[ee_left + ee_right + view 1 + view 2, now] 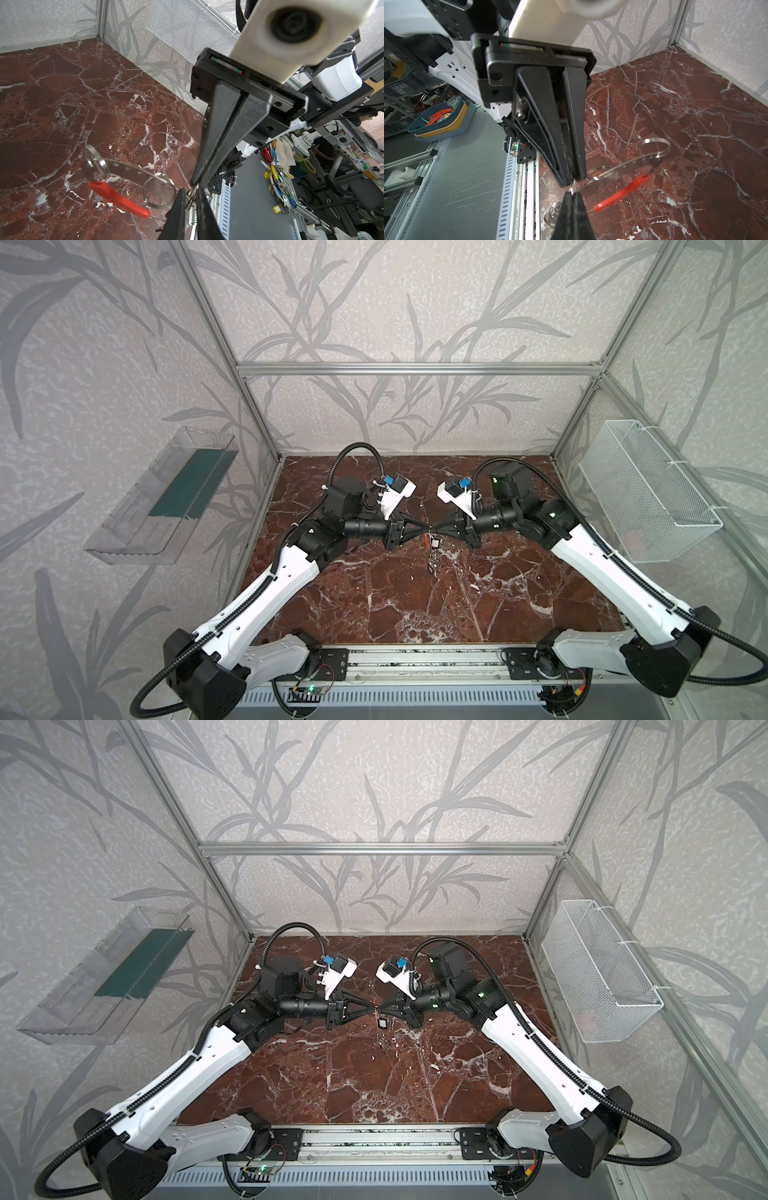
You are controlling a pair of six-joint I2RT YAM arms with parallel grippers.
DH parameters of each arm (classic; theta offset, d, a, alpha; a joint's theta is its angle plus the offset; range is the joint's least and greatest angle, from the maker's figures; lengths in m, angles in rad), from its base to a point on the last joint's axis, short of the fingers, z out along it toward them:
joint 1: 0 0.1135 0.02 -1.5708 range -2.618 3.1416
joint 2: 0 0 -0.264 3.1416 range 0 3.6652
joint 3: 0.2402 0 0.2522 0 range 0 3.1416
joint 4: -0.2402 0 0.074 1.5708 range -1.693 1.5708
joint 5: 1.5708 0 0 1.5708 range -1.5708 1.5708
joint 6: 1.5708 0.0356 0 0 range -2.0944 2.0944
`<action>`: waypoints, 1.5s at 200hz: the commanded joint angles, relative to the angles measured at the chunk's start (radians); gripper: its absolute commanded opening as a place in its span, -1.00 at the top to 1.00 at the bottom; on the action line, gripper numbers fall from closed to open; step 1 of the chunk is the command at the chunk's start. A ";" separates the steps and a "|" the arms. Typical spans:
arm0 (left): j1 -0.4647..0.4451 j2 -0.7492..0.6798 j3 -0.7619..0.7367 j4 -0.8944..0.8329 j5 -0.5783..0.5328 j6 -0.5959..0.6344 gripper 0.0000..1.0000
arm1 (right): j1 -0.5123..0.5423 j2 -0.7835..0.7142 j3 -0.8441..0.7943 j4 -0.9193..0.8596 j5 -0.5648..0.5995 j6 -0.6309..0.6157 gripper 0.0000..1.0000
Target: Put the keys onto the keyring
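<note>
The left gripper and right gripper meet tip to tip above the middle of the table. The keyring hangs in the air right at that meeting point, reaching away from both tips. The right jaws are closed on a thin wire loop at the keyring's near end. The left fingers stand almost together around the same loop, but whether they pinch it cannot be told. There are two grippers and one keyring with one red segment. Two small split rings sit on the band, one beside the tips and one at the far end. One black tag dangles just under the tips in both top views. Silvery pieces hang in the air below the tips.
</note>
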 commanded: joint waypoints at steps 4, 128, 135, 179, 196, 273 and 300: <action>-0.007 0.006 0.040 0.006 0.030 0.012 0.73 | 0.007 0.003 0.035 0.013 -0.009 -0.005 1.00; -0.025 0.032 0.038 -0.008 0.079 0.013 0.68 | 0.007 -0.002 0.022 0.042 -0.019 0.020 1.00; -0.025 0.033 0.037 -0.010 0.081 0.014 0.67 | 0.007 0.000 0.022 0.042 -0.021 0.021 1.00; -0.029 0.024 0.034 -0.015 0.069 0.020 0.81 | 0.004 -0.005 0.017 0.044 -0.017 0.025 1.00; -0.029 0.021 0.032 -0.012 0.067 0.018 0.82 | 0.004 -0.008 0.014 0.049 -0.021 0.027 1.00; -0.046 0.008 0.007 0.055 0.005 0.000 1.00 | 0.004 -0.031 -0.018 0.091 -0.017 0.065 1.00; -0.046 -0.039 -0.049 0.173 -0.066 -0.034 1.00 | -0.018 -0.064 -0.063 0.154 0.007 0.125 0.66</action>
